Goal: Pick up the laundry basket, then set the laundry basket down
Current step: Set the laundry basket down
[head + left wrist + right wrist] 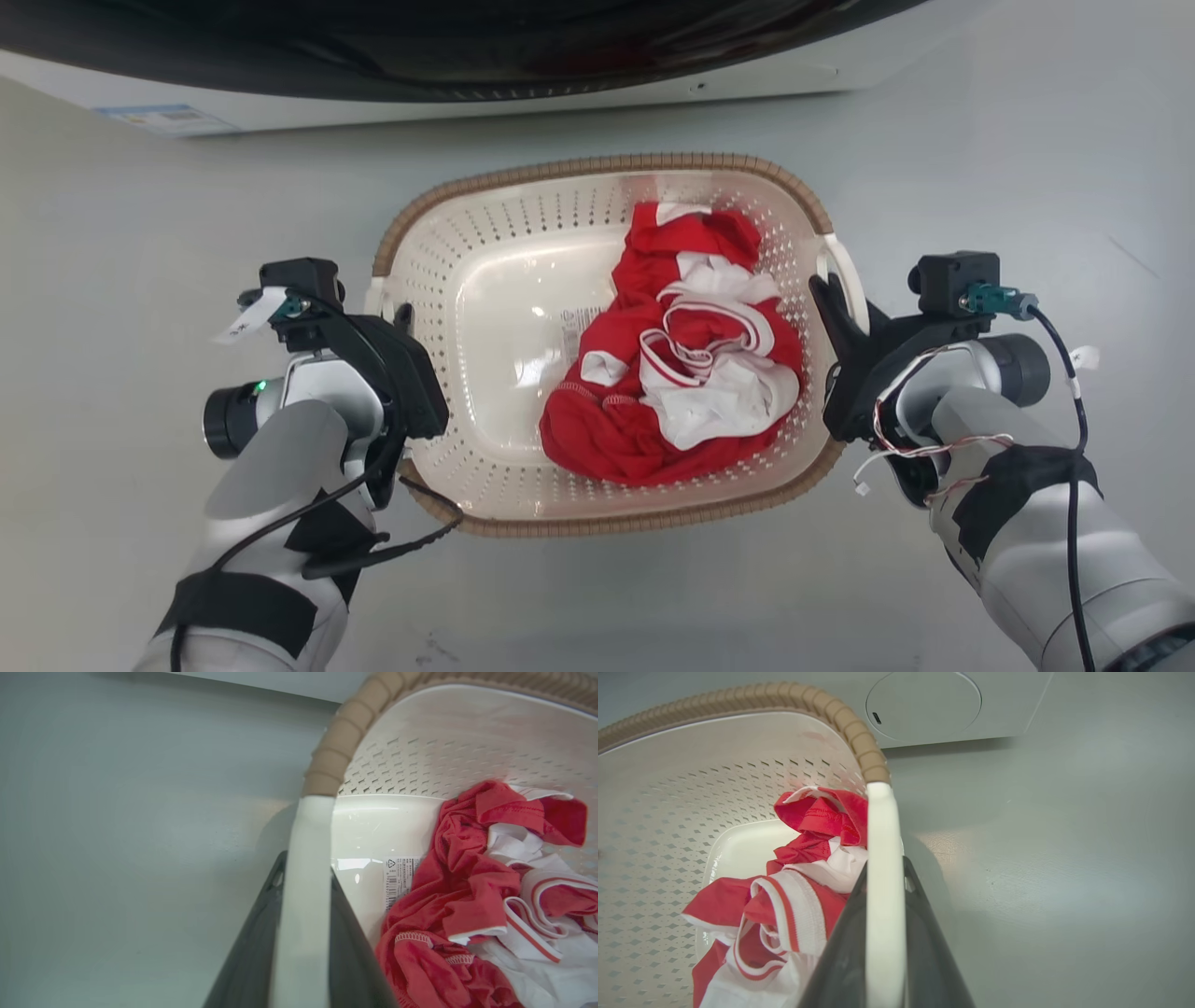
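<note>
Cream perforated plastic with a brown woven rim: the laundry basket (597,168) sat toward the far edge of the grey floor (140,215), beside the white washer (766,79), holding red-and-white clothes (681,355). My left gripper (401,315) was clamped on its left handle (303,882), and my right gripper (826,294) on its right handle (883,882).

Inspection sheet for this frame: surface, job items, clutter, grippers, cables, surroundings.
Surface: grey floor, faint marks at its near edge.
Job's things: laundry basket, upright, holding red-and-white clothes.
Clutter: nothing seen.
Grippers: left gripper shut on the left handle; right gripper shut on the right handle.
Cables: black cable loops from the left wrist past the basket's near corner; red-white wires loose at the right wrist.
Surroundings: washer beyond the basket, dark door.
</note>
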{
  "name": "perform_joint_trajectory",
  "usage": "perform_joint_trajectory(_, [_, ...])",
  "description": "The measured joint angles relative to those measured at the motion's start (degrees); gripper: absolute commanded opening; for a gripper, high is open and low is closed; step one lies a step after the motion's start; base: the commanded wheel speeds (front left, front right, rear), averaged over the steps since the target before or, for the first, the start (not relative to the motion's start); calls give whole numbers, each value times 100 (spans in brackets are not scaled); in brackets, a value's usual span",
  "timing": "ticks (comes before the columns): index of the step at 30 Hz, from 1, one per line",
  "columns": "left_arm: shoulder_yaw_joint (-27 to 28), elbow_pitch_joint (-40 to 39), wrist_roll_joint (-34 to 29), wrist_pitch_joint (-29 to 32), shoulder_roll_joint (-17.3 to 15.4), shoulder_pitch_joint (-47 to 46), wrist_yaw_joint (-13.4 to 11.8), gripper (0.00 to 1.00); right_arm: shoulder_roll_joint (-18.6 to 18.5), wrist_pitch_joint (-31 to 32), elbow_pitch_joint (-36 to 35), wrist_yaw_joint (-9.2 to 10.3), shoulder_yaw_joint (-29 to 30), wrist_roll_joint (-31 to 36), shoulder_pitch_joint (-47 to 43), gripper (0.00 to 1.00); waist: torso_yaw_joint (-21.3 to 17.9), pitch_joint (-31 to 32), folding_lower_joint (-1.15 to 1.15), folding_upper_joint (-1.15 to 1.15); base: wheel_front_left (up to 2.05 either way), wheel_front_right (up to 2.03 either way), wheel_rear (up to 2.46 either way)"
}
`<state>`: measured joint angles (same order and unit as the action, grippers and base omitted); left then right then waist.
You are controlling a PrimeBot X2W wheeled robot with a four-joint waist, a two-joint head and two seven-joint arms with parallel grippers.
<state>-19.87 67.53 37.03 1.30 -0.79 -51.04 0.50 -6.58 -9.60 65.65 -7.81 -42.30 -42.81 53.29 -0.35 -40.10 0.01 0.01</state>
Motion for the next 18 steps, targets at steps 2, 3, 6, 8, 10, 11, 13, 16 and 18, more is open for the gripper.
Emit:
perform_joint_trajectory(2, [-4, -3, -62, -88, -13, -74, -1, 0, 1, -59, 5, 0, -10, 2, 77, 0, -3, -109, 0, 0, 0, 0, 0])
perform_joint_trajectory(3, [-7, -3, -96, -119, -14, -109, -3, 0, 1, -71, 14, 1, -13, 10, 113, 0, -4, -163, 0, 0, 0, 0, 0])
perform_joint_trajectory(6, [-12, -3, -101, -211, -14, -191, -8, 0, 1, -130, 52, 7, -16, 34, 193, 0, -7, -315, 0, 0, 0, 0, 0])
perform_joint_trajectory(8, [-22, 1, -120, -289, -14, -225, -16, 0, 1, -164, 78, 7, -19, 46, 240, 0, -10, -408, 0, 0, 0, 0, 0])
perform_joint_trajectory(10, [-33, 4, -141, -355, -15, -279, -27, 0, 4, -208, 101, 19, -19, 48, 283, 0, -14, -495, 0, 0, 0, 0, 0])
perform_joint_trajectory(11, [-37, 4, -143, -399, -15, -303, -33, 0, 3, -219, 109, 23, -19, 48, 298, 0, -16, -534, -1, 0, 0, 0, 0])
perform_joint_trajectory(13, [-55, 10, -171, -465, -14, -347, -51, 0, 3, -264, 134, 25, -19, 51, 343, 0, -20, -609, -1, 0, 0, 0, 0])
perform_joint_trajectory(16, [-60, 19, -192, -569, -15, -404, -51, 0, 3, -296, 152, 32, -19, 73, 407, 0, -26, -707, 0, 0, 0, 0, 0])
perform_joint_trajectory(18, [-71, 31, -203, -604, -13, -434, -51, 0, 2, -324, 169, 52, -20, 119, 437, 0, -29, -765, 0, 0, 0, 0, 0])
